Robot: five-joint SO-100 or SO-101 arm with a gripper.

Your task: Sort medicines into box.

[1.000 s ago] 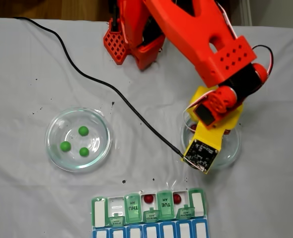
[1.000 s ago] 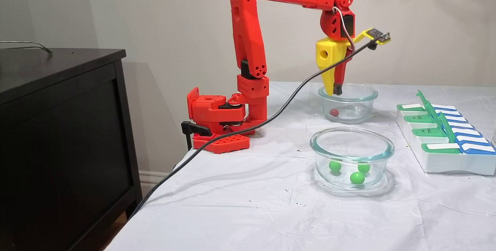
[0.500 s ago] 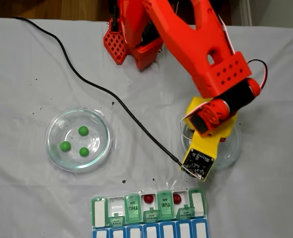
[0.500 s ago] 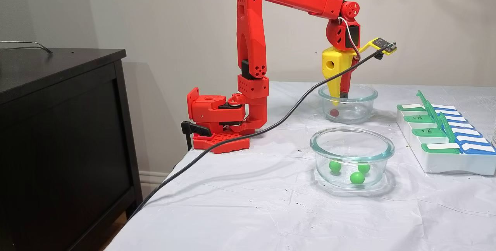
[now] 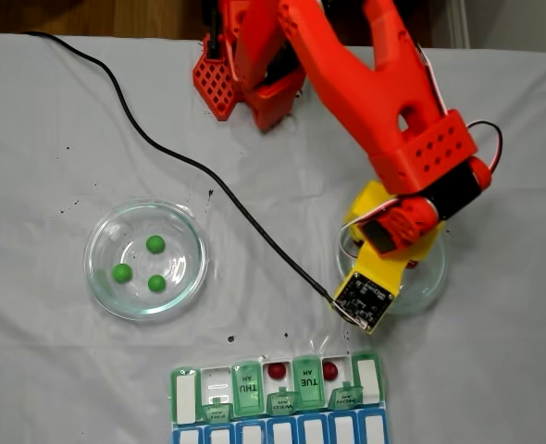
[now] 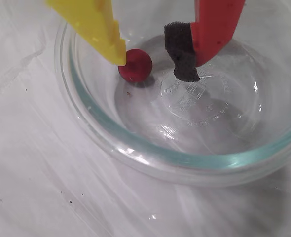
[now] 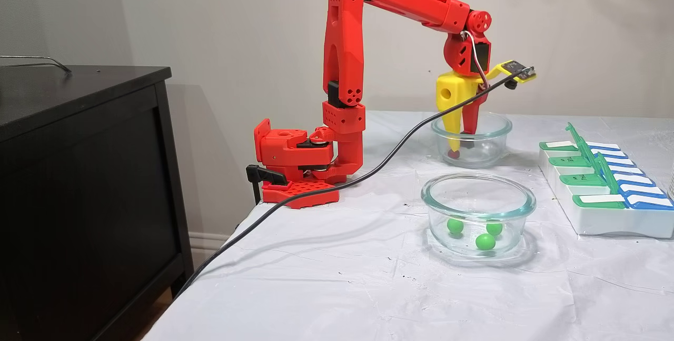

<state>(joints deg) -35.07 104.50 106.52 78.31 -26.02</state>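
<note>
White cloth table, pale wall. Spread-open gripper (image 6: pixel 155 61) lowered into round clear glass dish (image 6: pixel 150 158), yellow fingertip (image 6: pixel 117 52) touching small dark red ball (image 6: pixel 135 64). Risk: rolling away on slick glass at closing. Green-lidded pill organizer (image 5: pixel 278 388) well apart.

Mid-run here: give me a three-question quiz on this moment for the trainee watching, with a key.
1. True or false: the gripper is shut on the red ball.
2. How many green balls lie in the other glass dish?
3. Multiple choice: the red balls already in the pill organizer number A) none, B) two, C) four.

Key: 1. False; it is open, with the yellow finger against the ball. 2. Three. 3. B.
</note>
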